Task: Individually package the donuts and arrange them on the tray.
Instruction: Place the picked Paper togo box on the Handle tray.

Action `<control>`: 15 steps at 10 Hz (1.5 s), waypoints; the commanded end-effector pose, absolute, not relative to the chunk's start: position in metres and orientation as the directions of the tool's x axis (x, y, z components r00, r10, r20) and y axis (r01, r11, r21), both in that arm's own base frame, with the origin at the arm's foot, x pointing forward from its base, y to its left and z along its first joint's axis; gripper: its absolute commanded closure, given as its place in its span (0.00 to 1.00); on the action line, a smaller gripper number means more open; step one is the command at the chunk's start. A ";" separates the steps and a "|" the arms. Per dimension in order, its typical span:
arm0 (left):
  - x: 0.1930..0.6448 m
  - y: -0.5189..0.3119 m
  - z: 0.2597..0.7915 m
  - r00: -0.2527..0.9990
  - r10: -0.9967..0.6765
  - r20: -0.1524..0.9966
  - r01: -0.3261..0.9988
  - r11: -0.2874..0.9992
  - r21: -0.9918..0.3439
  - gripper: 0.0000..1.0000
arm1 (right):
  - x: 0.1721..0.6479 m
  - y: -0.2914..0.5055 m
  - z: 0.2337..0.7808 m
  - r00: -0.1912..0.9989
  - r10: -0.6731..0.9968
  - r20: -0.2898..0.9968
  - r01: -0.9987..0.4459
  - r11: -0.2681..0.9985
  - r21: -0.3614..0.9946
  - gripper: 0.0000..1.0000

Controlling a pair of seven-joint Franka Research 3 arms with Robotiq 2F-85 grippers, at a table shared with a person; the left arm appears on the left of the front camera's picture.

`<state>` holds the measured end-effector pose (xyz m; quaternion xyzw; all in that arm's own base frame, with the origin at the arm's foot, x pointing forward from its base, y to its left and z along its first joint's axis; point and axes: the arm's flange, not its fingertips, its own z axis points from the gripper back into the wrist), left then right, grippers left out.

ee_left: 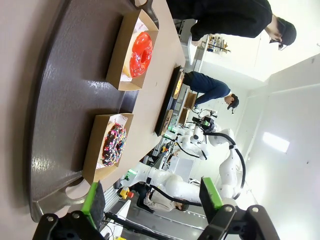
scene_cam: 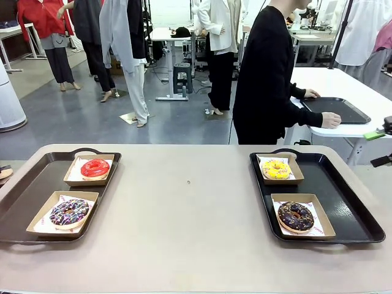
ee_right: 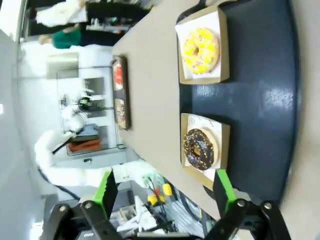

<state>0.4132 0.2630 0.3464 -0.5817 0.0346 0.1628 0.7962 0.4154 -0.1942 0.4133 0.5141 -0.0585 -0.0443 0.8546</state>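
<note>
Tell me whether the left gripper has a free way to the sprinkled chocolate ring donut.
Probably yes: the left gripper is open, and the sprinkled chocolate ring donut lies uncovered in its open cardboard box, nothing between.

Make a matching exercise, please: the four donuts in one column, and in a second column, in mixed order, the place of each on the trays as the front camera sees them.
Things:
1. red donut
2. yellow donut
3. dark chocolate donut
4. sprinkled donut

Places:
A. right tray, near box
B. left tray, far box
C. left tray, near box
D. right tray, far box

Pairs: 1-B, 2-D, 3-A, 4-C
</note>
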 end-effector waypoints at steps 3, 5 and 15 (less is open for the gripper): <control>0.412 0.263 0.349 0.946 0.216 -0.242 -0.296 0.266 -0.917 0.00 | 0.452 -0.240 0.367 0.994 -0.080 0.077 -0.046 0.333 0.942 0.00; 0.412 0.263 0.349 0.946 0.216 -0.242 -0.296 0.266 -0.917 0.00 | 0.456 -0.245 0.365 0.989 -0.074 0.126 -0.100 0.287 0.953 0.00; 0.412 0.263 0.349 0.946 0.216 -0.242 -0.296 0.266 -0.917 0.00 | 0.443 -0.237 0.358 0.994 -0.090 0.066 -0.030 0.351 0.936 0.00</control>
